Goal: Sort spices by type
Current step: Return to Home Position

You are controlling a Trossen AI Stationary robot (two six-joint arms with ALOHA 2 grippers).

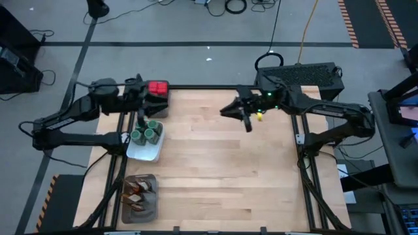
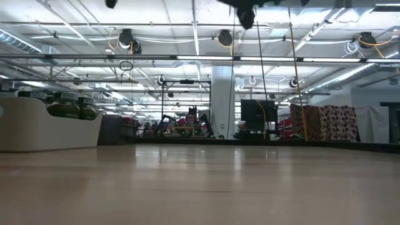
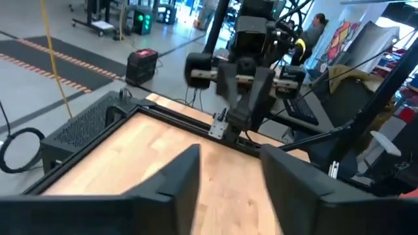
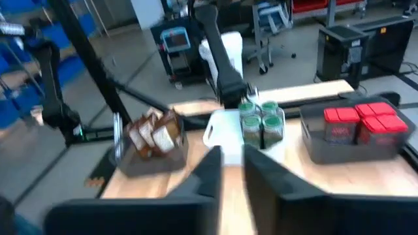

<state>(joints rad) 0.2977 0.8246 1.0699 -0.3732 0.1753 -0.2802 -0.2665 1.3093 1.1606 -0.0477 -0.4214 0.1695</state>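
Observation:
Several round jars with green lids (image 1: 147,132) stand in a white dish (image 1: 145,153) at the table's left; they also show in the right wrist view (image 4: 261,124) and the low view (image 2: 69,107). Red boxes (image 1: 157,89) (image 4: 362,122) sit in a dark tray at the far left corner. Brown-orange sachets (image 1: 139,191) (image 4: 153,134) fill a grey mesh tray (image 1: 151,210) at the near left. My left gripper (image 1: 140,121) (image 3: 230,186) is held partly open high above the table near the red boxes, holding nothing. My right gripper (image 1: 247,123) (image 4: 234,176) is raised over the table's far middle, its fingers a narrow gap apart, holding nothing.
Bare wooden tabletop (image 1: 222,176) spreads across the middle and right. A black metal frame (image 1: 302,170) borders the table. In the low view the right gripper (image 2: 247,15) hangs well above the board. A black case (image 1: 307,75) sits beyond the far right corner.

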